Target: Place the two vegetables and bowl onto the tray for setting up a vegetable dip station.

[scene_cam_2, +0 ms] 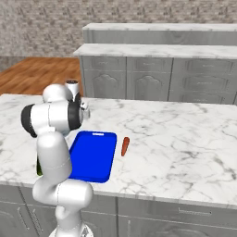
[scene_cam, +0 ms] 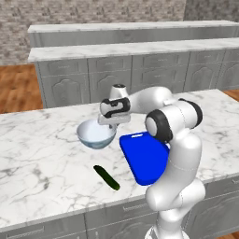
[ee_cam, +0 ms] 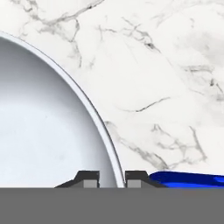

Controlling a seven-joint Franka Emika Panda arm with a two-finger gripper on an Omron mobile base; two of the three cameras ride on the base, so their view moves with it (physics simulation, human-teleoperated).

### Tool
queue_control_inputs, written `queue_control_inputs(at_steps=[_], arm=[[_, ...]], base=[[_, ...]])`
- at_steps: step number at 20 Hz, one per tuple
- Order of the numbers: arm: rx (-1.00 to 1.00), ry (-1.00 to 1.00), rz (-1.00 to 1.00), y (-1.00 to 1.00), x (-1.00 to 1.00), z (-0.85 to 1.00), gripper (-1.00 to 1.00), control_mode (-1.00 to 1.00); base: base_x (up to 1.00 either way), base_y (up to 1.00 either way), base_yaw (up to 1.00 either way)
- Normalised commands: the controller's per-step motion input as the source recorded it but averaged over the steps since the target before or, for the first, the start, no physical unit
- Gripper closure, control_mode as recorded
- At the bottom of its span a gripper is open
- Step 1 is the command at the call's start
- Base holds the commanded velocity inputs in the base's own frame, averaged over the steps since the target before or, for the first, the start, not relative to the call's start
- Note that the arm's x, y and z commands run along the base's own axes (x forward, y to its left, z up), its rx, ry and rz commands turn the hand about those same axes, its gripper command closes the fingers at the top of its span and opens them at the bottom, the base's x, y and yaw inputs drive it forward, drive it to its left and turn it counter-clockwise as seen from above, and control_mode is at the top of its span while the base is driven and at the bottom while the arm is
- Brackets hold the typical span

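We see a marble table [scene_cam: 42, 140] bearing a flat bright blue tray [scene_cam: 144, 158] with rounded corners and a low rim. Just beside the tray's far corner sits the bowl [scene_cam: 95, 134], round, deep, glossy, pale bluish-white. Our tool [ee_cam: 112, 178] is clenched on the bowl's thin rim, one fingertip [ee_cam: 89, 178] inside, the other outside. A slim dark green cucumber [scene_cam: 106, 177] lies near the tray on the bowl's side; a slim orange-red carrot [scene_cam_2: 125, 146] lies just beside the tray's opposite edge.
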Motion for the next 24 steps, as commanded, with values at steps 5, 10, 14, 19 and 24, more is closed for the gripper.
queue_control_inputs(at_steps=[5,10,14,19,24], arm=[[0.00,0.08,-0.07,-0.42,0.00,0.40,1.00,-1.00],[0.03,0.09,-0.08,-0.60,-0.06,0.42,1.00,-1.00],[0.08,0.12,-0.09,-0.75,-0.11,0.36,1.00,-1.00],[0.09,0.16,-0.10,-0.73,-0.18,0.10,1.00,-1.00],[0.08,0.09,-0.07,-0.66,-0.34,-0.02,1.00,-1.00]], base=[[0.00,0.00,0.00],[0.00,0.00,0.00],[0.00,0.00,0.00],[0.00,0.00,0.00],[0.00,0.00,0.00]])
